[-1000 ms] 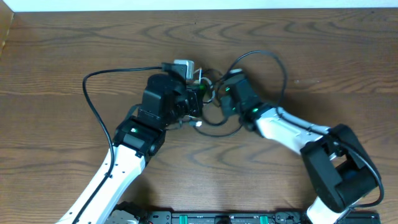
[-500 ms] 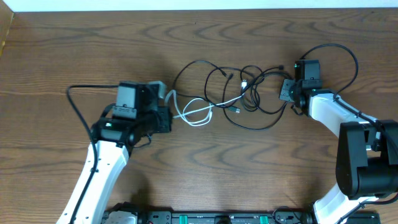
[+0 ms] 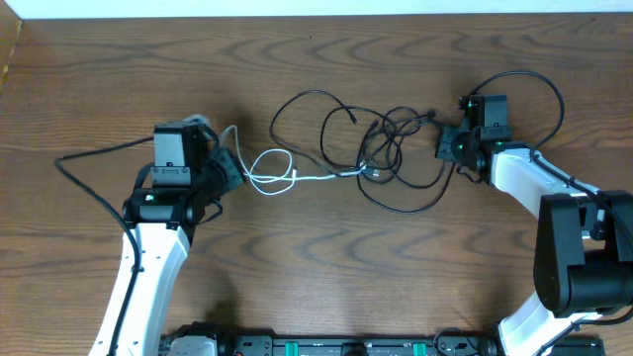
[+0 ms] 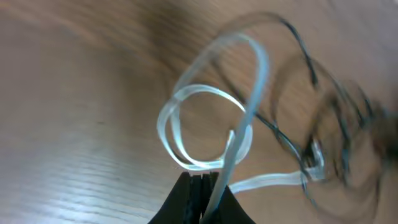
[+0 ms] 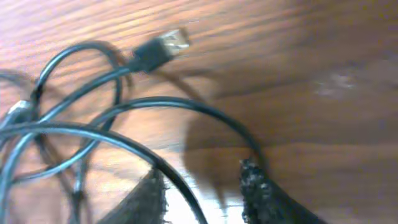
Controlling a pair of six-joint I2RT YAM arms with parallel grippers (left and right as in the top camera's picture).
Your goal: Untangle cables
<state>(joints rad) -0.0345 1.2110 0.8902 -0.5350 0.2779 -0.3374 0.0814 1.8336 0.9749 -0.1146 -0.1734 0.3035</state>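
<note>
The white cord (image 3: 269,176) lies in small loops left of centre, and its far end runs into the tangle of black cords (image 3: 391,148) at centre right. My left gripper (image 3: 229,168) is shut on the white cord at its left end. In the left wrist view the cord (image 4: 255,68) rises from the closed jaws (image 4: 202,186) and loops above the table. My right gripper (image 3: 447,146) is at the tangle's right edge. In the right wrist view its fingers (image 5: 205,196) are apart with a black cord (image 5: 93,134) passing between them. A USB plug (image 5: 168,43) lies ahead.
The left arm's thick black wire (image 3: 99,153) trails left across the table. The right arm's wire (image 3: 539,84) arcs above its wrist. The table's far edge (image 3: 316,14) runs along the top. A black rail (image 3: 346,346) lies along the front.
Both arms have moved apart from the centre. My left gripper has pulled the white cord leftward, drawing its loops out of the tangle. My right gripper stays at the tangle's right side.
</note>
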